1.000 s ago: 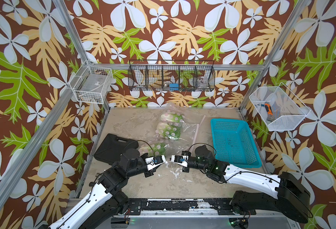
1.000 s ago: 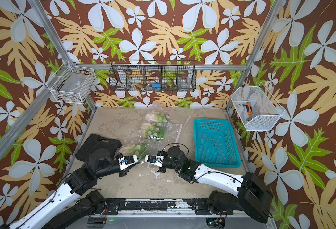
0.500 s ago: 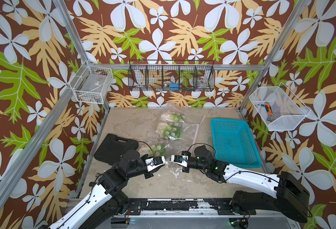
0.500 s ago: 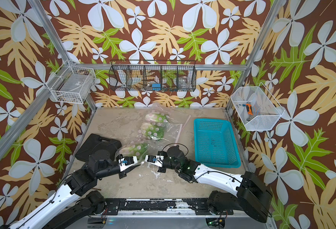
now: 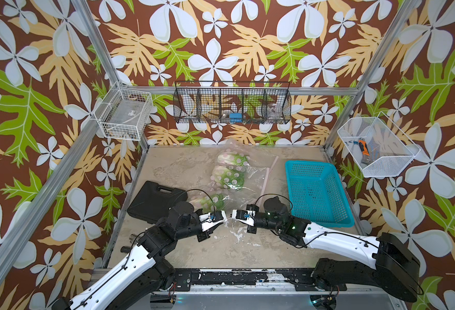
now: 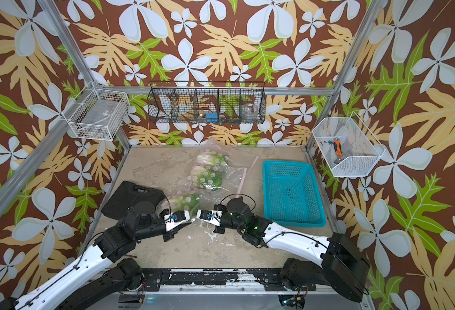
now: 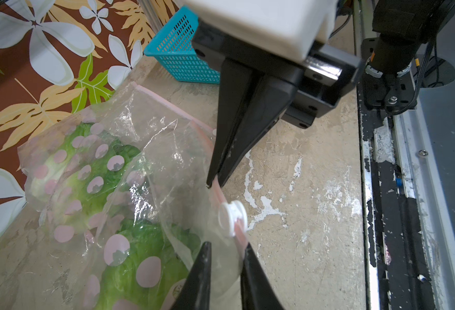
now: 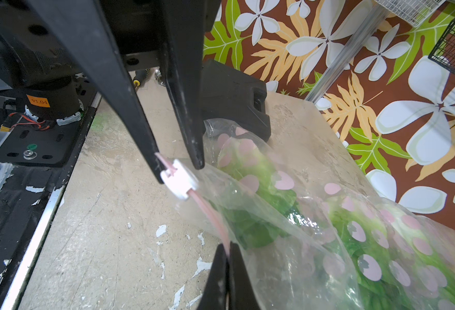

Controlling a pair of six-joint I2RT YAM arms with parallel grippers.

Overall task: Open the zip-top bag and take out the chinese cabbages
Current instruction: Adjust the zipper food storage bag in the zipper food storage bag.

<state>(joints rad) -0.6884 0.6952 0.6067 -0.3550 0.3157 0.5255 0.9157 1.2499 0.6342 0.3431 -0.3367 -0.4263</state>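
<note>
The right gripper (image 8: 228,248) is clamped on the pink zip strip (image 8: 210,214) of the zip-top bag (image 5: 256,171). The left gripper (image 7: 227,248) has its jaws slightly apart, just behind the white slider (image 7: 233,218). The chinese cabbages (image 5: 227,175) lie inside the bag on the worn beige counter (image 5: 183,166), between a black case (image 5: 156,200) and a teal basket (image 5: 309,161), with flowered walls (image 5: 221,40) around. Only the wrist views show the slider.

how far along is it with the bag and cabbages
Done: the right gripper is shut on the pink zip strip of the clear dotted zip-top bag. In hand: the left gripper is open at the white plastic slider, not gripping it. Left: slide the zip open and lift out all three green-and-white chinese cabbages, which lie inside the bag.
</note>
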